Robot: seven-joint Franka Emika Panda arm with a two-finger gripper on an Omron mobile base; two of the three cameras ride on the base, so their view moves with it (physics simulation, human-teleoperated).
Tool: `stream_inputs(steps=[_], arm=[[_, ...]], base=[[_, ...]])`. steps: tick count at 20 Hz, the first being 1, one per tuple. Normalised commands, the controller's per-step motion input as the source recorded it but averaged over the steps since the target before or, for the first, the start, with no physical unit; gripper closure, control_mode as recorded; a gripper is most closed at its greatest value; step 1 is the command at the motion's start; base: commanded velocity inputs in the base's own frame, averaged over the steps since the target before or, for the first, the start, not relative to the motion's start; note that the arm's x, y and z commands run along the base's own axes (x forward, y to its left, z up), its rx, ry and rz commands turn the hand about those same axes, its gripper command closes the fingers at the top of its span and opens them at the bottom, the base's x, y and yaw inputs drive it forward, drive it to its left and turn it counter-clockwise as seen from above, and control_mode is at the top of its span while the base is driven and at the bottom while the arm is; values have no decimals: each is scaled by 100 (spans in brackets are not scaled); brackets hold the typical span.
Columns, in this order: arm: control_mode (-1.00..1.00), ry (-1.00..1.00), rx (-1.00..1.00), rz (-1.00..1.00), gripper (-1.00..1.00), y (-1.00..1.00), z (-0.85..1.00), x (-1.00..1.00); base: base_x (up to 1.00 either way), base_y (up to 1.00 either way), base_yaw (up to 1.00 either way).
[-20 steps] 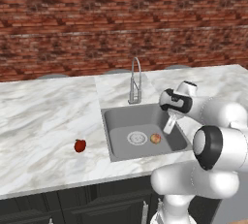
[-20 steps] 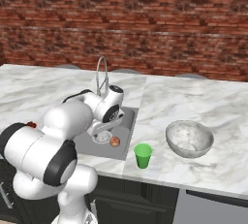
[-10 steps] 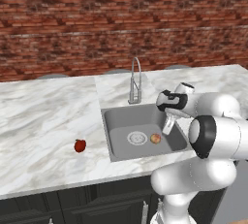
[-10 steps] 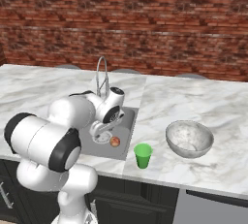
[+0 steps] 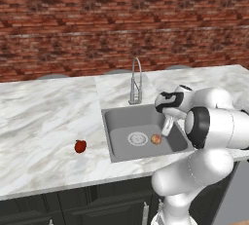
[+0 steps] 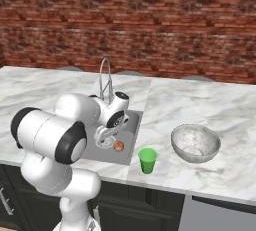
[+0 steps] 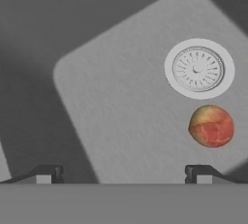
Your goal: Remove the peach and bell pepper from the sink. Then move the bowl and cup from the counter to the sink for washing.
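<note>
Hand view: jaws spread above sink [image 7: 121,102] floor | peach [image 7: 211,126] beside drain [image 7: 199,68] | sink wall [image 5: 121,19]

No readable text, labels, brands, nos. or signs anywhere in the 3 views.
</note>
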Motion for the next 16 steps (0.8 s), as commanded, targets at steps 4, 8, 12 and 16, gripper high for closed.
stream_inputs(steps=[4,8,12,16], arm=[[-100,0,-1,0,-100,0,-15,18],[-100,0,-1,0,-100,0,-15,18],[-100,0,0,0,-100,0,-16,13],[-100,0,0,0,-100,0,-18,10]], base=[[0,0,0],[0,0,0],[0,0,0],[0,0,0]])
